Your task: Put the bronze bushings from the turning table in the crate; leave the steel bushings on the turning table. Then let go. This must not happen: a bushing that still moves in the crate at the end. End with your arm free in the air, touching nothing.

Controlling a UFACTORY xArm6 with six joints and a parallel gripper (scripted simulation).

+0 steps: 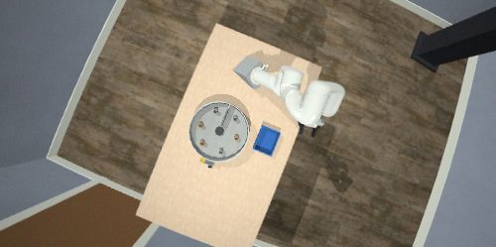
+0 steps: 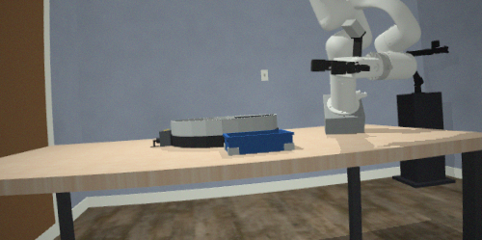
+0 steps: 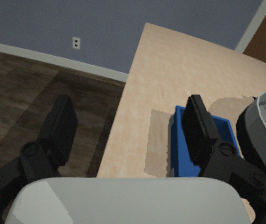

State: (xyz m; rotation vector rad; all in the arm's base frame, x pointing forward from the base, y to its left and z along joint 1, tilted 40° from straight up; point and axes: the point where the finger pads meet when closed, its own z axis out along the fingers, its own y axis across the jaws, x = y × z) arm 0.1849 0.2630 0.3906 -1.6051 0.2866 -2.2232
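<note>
The round grey turning table [image 1: 219, 131] sits on the wooden table and carries small bushings near its rim. Three look bronze [image 1: 200, 125] [image 1: 202, 142] [image 1: 236, 138] and three look steel [image 1: 216, 112] [image 1: 235, 117] [image 1: 220, 152]. The blue crate [image 1: 267, 141] stands right beside the turning table and looks empty; it also shows in the side view [image 2: 258, 141] and the wrist view [image 3: 182, 152]. My gripper [image 2: 319, 65] is open and empty. It is held high above the table, level, pointing toward the crate's side. In the wrist view both fingers stand wide apart.
The arm's grey base [image 1: 247, 70] is fixed at the table's far end. A small dark box [image 2: 164, 138] sits against the turning table's rim. A black stand [image 2: 419, 132] is on the floor behind the table. The table edge runs close to the crate.
</note>
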